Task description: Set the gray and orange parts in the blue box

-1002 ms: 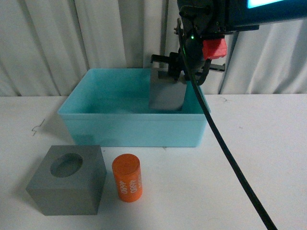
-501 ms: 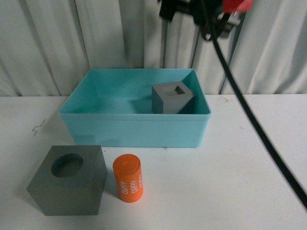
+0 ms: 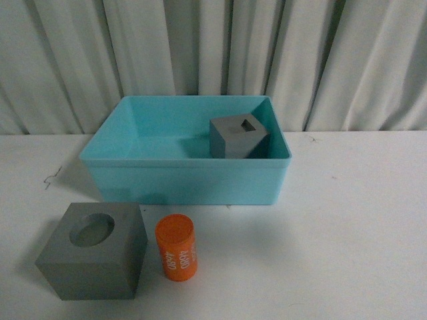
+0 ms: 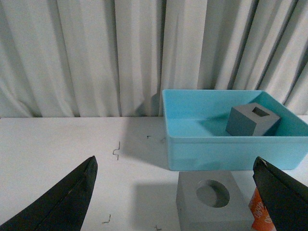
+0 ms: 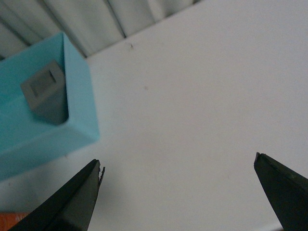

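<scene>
The blue box (image 3: 187,180) stands at the table's back centre. The gray cube with the square recess (image 3: 238,137) lies tilted inside it at the right end; it also shows in the left wrist view (image 4: 252,120) and the right wrist view (image 5: 45,94). The gray cube with the round recess (image 3: 93,259) sits on the table in front of the box's left end. The orange cylinder (image 3: 176,247) stands upright just right of it. My left gripper (image 4: 175,190) is open and empty, back from the round-recess cube (image 4: 211,202). My right gripper (image 5: 178,185) is open and empty over bare table. Neither arm shows in the front view.
White curtains hang behind the white table (image 3: 347,227). A small dark squiggle mark (image 3: 50,179) lies on the table left of the box.
The right arm released the square-recess cube into the box, rose and left the front view. The cube now rests tilted in the box.
</scene>
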Tool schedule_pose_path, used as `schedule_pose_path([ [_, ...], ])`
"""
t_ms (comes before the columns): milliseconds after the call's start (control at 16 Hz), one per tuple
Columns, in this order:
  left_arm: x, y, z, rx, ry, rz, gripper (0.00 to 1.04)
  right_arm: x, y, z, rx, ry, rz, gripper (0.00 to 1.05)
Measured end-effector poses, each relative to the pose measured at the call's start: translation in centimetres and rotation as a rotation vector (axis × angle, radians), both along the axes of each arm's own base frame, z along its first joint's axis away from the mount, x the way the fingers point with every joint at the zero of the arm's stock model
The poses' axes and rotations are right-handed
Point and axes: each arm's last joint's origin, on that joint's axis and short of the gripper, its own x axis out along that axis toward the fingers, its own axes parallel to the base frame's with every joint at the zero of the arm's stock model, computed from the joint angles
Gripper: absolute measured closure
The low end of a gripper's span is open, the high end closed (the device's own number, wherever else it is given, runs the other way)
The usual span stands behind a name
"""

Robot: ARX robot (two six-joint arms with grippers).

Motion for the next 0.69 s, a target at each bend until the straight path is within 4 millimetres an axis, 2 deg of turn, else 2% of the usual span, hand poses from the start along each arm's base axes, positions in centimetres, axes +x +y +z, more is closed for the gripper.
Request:
schedule_pose_path([
  [63, 0.0, 0.0, 0.0, 0.000, 0.000, -0.001, 0.07, -1.2, -0.2, -1.0, 0.011, -0.021, -0.002, 0.07],
  [125, 0.0, 0.0, 0.0, 0.000, 0.000, -0.001, 0.07, -1.0, -0.4, -0.7, -0.017, -0.246, 0.053, 0.17],
  [188, 0.0, 0.0, 0.0, 0.000, 0.000, 0.001, 0.07, -2.1, -0.7, -1.1, -0.121, -0.398, 0.101, 0.30],
  [251, 0.0, 0.0, 0.0, 0.000, 0.000, 0.000, 0.07, -3.3, -0.9, -2.0, -0.204, -0.458, 0.132, 0.41],
  [376, 0.0, 0.0, 0.0, 0.000, -0.001, 0.000, 0.07, -4.6, -1.5, -2.3, -0.290, -0.511, 0.137, 0.65],
  [564, 0.0, 0.0, 0.0, 0.000, 0.000, 0.001, 0.07, -6.4, -2.9, -3.6, -0.321, -0.494, 0.133, 1.01],
  [689, 0.0, 0.0, 0.0, 0.000, 0.000, 0.000, 0.07, -7.2, -2.8, -4.0, -0.326, -0.502, 0.150, 1.03],
])
